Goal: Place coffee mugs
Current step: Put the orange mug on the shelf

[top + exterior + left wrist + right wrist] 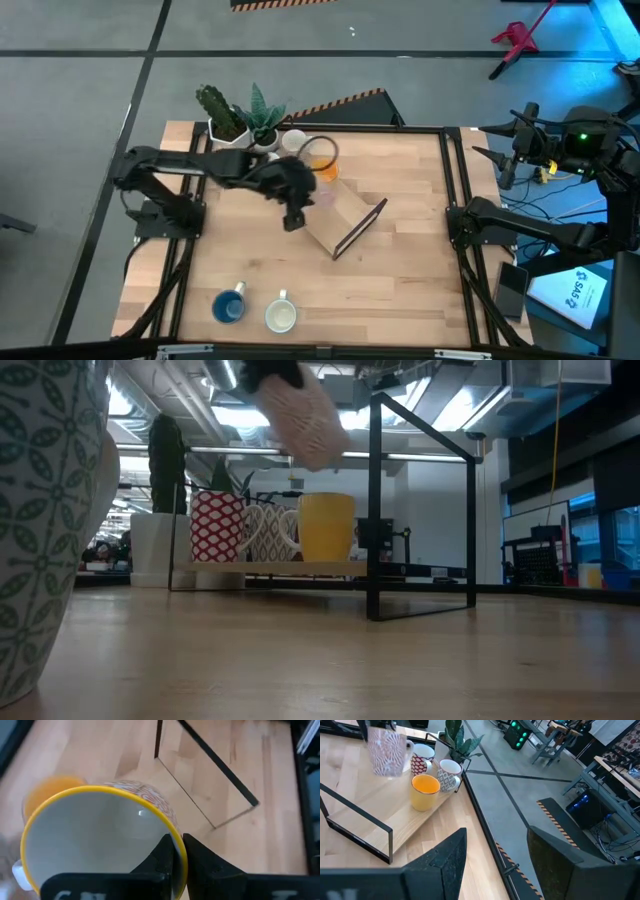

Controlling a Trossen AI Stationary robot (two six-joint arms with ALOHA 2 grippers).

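- I count six mugs in all: two on the bare table, three on the tray and one in the air. There are also two potted plants (pixel 240 118) at the back-left corner.
- Near the front edge, left of centre, a blue mug (pixel 230 305) and a white mug (pixel 281 316) stand just beside each other. Both are upright, mouths up, with their handles toward the far side.
- My left gripper (pixel 177 842) reaches in from the left to mid-table. Its fingers are pressed onto the wall of a patterned mug (pixel 387 750) with a yellow rim – one finger inside, one outside.
- That mug hangs above the tray, clear of the surface. It is tilted, with its long axis slanting, the mouth up toward the gripper and the base lower.
- On the tray's back end three mugs stand upright: a red-patterned mug (pixel 422 756), a white patterned mug (pixel 449 774) touching it and a yellow mug (pixel 424 792) in front.
- The wooden tray (pixel 345 225) has a black wire frame and lies at an angle across mid-table.
- My right gripper (pixel 495 855) waits at the table's right edge, fingers about half open and holding nothing.
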